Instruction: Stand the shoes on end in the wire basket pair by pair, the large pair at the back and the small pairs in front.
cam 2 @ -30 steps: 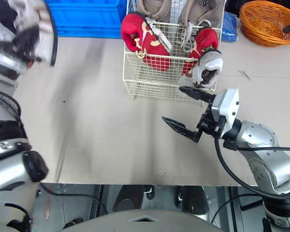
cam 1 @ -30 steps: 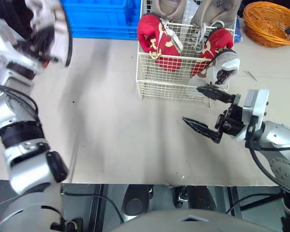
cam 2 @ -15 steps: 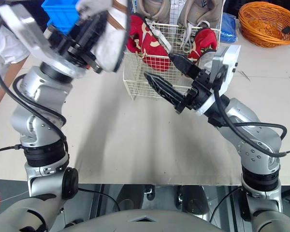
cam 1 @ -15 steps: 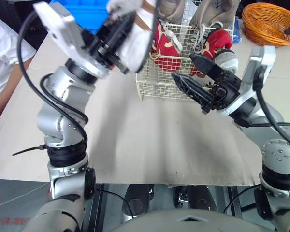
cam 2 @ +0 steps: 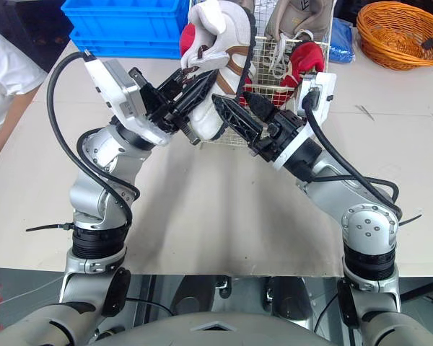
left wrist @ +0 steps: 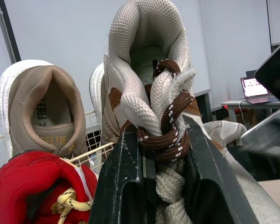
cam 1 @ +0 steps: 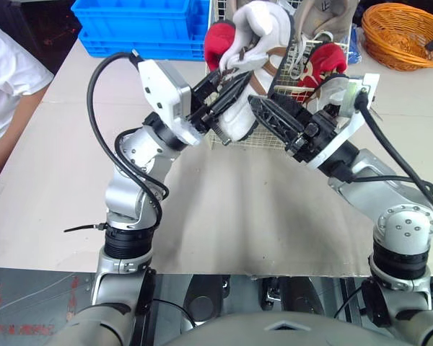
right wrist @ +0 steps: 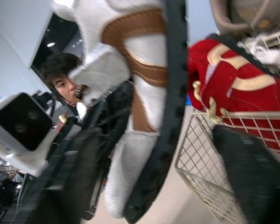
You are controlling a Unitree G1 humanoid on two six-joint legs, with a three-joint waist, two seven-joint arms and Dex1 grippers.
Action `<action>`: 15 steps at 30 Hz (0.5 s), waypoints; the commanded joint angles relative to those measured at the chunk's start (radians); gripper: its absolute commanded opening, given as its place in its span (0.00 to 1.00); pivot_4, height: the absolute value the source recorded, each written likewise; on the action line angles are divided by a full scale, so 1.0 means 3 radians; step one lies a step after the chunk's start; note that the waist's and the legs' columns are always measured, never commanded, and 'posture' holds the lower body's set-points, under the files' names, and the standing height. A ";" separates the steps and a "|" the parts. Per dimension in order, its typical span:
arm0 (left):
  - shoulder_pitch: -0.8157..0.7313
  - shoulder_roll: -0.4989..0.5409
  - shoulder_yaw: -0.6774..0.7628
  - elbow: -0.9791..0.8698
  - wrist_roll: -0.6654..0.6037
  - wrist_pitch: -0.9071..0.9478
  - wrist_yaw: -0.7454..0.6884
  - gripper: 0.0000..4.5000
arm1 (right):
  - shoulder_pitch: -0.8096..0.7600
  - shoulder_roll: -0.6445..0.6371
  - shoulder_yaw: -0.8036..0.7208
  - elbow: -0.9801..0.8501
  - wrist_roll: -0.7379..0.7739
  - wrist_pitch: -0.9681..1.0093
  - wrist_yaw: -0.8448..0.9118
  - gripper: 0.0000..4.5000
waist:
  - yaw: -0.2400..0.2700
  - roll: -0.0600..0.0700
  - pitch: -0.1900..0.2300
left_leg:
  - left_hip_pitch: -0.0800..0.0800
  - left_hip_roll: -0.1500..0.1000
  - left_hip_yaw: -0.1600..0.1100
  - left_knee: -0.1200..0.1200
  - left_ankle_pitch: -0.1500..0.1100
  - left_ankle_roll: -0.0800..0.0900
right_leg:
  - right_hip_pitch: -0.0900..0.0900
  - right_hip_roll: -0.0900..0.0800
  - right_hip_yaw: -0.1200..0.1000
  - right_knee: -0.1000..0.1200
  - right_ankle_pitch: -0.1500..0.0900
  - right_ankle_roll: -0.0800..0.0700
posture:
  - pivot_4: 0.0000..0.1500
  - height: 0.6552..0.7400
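Observation:
A white shoe (cam 1: 254,40) with brown trim and a black sole edge hangs in the air at the front left corner of the wire basket (cam 1: 270,138). My left gripper (cam 1: 227,85) is shut on its brown laces and tongue (left wrist: 164,135). From the right, my right gripper (cam 1: 278,109) stands open, its fingers on either side of the shoe's lower sole (right wrist: 170,107). In the basket, two red shoes (cam 1: 215,42) stand in front of the large beige pair (cam 1: 328,13). Another white shoe (cam 1: 337,85) sits at the front right, partly hidden.
A blue crate (cam 1: 141,25) stands at the back left of the table, and an orange wicker basket (cam 1: 408,32) at the back right. A person in a white sleeve (cam 1: 7,79) is at the left edge. Bare tabletop (cam 1: 224,209) lies in front of the wire basket.
My left gripper has swung the white shoe from the far left to the basket's front. My right gripper has risen slightly and its open fingers now straddle the shoe.

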 commanded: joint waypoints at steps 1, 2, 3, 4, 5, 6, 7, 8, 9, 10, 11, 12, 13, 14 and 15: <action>-0.0072 -0.0016 0.0007 -0.0105 -0.0091 -0.0013 -0.0052 0.08 | -0.0091 -0.0011 -0.0022 -0.0071 0.0097 0.0000 -0.0032 0.37 | 0.0000 0.0001 0.0000 | 0.0000 0.0000 0.0000 0.0000 0.0000 0.0000 | 0.0000 0.0000 0.0000 0.0000 0.0000 0.0000 | 1.00 0.36; -0.0066 -0.0012 0.0002 -0.0122 -0.0146 0.0029 -0.0087 0.08 | -0.0094 -0.0021 -0.0020 -0.0066 0.0102 0.0008 -0.0032 0.28 | 0.0000 0.0001 0.0000 | 0.0000 0.0000 0.0000 -0.0001 0.0000 0.0000 | 0.0000 0.0000 0.0000 0.0000 0.0000 0.0000 | 1.00 0.36; -0.0063 -0.0002 -0.0003 -0.0131 -0.0173 0.0051 -0.0115 0.08 | -0.0096 -0.0026 -0.0019 -0.0060 0.0110 0.0013 -0.0035 0.17 | 0.0000 0.0001 0.0000 | 0.0000 0.0000 0.0000 -0.0001 0.0000 0.0000 | 0.0000 0.0000 0.0000 0.0000 0.0000 0.0000 | 1.00 0.36; -0.0061 0.0002 0.0000 -0.0138 -0.0200 0.0068 -0.0132 0.08 | -0.0099 -0.0030 -0.0017 -0.0053 0.0112 0.0013 -0.0037 0.11 | -0.0001 0.0001 0.0000 | 0.0000 0.0000 0.0000 -0.0001 0.0000 0.0000 | -0.0001 0.0000 0.0000 -0.0001 0.0000 0.0000 | 1.00 0.36; -0.0058 -0.0002 0.0014 -0.0147 -0.0260 0.0108 -0.0141 0.08 | -0.0101 -0.0031 -0.0017 -0.0045 0.0112 0.0012 -0.0041 0.03 | 0.0000 0.0001 0.0000 | 0.0000 0.0000 0.0000 -0.0002 0.0000 0.0000 | -0.0001 0.0000 0.0000 -0.0001 0.0000 0.0000 | 1.00 0.36; -0.0056 0.0016 0.0016 -0.0153 -0.0279 0.0131 -0.0163 0.08 | -0.0102 -0.0034 -0.0019 -0.0037 0.0111 0.0011 -0.0036 0.01 | -0.0001 0.0001 0.0000 | 0.0000 0.0000 0.0000 -0.0003 0.0000 0.0000 | -0.0001 0.0000 0.0000 -0.0001 0.0000 0.0000 | 1.00 0.36; -0.0045 0.0037 0.0021 -0.0165 -0.0304 0.0161 -0.0189 0.08 | -0.0099 -0.0037 -0.0021 -0.0033 0.0114 0.0009 -0.0035 0.00 | -0.0001 0.0001 0.0000 | 0.0000 0.0000 0.0000 -0.0004 0.0000 0.0000 | -0.0001 0.0000 0.0000 -0.0002 0.0000 0.0000 | 1.00 0.36; -0.0035 0.0052 0.0034 -0.0175 -0.0325 0.0187 -0.0197 0.08 | -0.0096 -0.0042 -0.0031 -0.0025 0.0120 0.0007 -0.0035 0.00 | -0.0001 0.0001 0.0000 | 0.0000 0.0000 0.0000 -0.0004 0.0000 0.0000 | -0.0001 0.0000 0.0000 -0.0002 0.0000 0.0000 | 1.00 0.36; -0.0032 0.0070 0.0047 -0.0177 -0.0319 0.0200 -0.0189 0.30 | -0.0091 -0.0055 -0.0045 -0.0018 0.0123 0.0007 -0.0024 0.00 | -0.0001 0.0001 0.0000 | 0.0000 0.0000 0.0000 -0.0005 0.0000 0.0000 | -0.0001 0.0000 0.0000 -0.0002 0.0000 0.0000 | 1.00 0.36; -0.0032 0.0087 0.0064 -0.0178 -0.0316 0.0221 -0.0172 0.36 | -0.0082 -0.0075 -0.0061 -0.0015 0.0125 0.0008 -0.0006 0.00 | 0.0000 0.0001 0.0001 | 0.0000 0.0000 0.0001 -0.0006 0.0000 0.0000 | -0.0001 0.0000 0.0000 -0.0003 0.0000 0.0000 | 1.00 0.36; -0.0052 0.0124 0.0124 -0.0189 -0.0394 0.0323 -0.0143 0.51 | -0.0058 -0.0138 -0.0105 -0.0013 0.0134 0.0012 0.0052 0.00 | 0.0000 0.0001 0.0001 | 0.0000 0.0000 0.0001 -0.0007 0.0000 0.0000 | -0.0002 0.0000 0.0001 -0.0004 0.0000 0.0000 | 1.00 0.36; -0.0067 0.0151 0.0165 -0.0199 -0.0454 0.0398 -0.0124 0.57 | -0.0042 -0.0184 -0.0134 -0.0012 0.0142 0.0013 0.0094 0.00 | 0.0002 0.0001 0.0001 | 0.0000 0.0000 0.0001 -0.0007 0.0000 0.0000 | -0.0002 0.0000 0.0001 -0.0004 0.0000 0.0000 | 1.00 0.36; -0.0090 0.0179 0.0245 -0.0219 -0.0614 0.0535 -0.0102 0.64 | -0.0020 -0.0248 -0.0164 -0.0009 0.0127 0.0017 0.0153 0.00 | 0.0002 0.0001 0.0001 | 0.0000 0.0000 0.0001 -0.0008 0.0000 0.0000 | -0.0002 0.0000 0.0001 -0.0004 0.0000 0.0000 | 1.00 0.36; -0.0119 0.0226 0.0332 -0.0230 -0.0780 0.0666 -0.0102 0.69 | 0.0003 -0.0320 -0.0193 0.0000 0.0097 0.0016 0.0222 0.00 | 0.0001 0.0001 0.0001 | 0.0000 0.0000 0.0001 -0.0008 0.0000 0.0000 | -0.0002 0.0000 0.0001 -0.0005 0.0000 0.0000 | 1.00 0.36; -0.0135 0.0297 0.0395 -0.0241 -0.0903 0.0764 -0.0152 0.69 | 0.0027 -0.0386 -0.0210 0.0004 0.0071 0.0015 0.0285 0.00 | 0.0001 0.0001 0.0001 | 0.0000 0.0000 0.0001 -0.0009 0.0000 0.0000 | -0.0002 0.0000 0.0001 -0.0006 0.0000 0.0000 | 1.00 0.36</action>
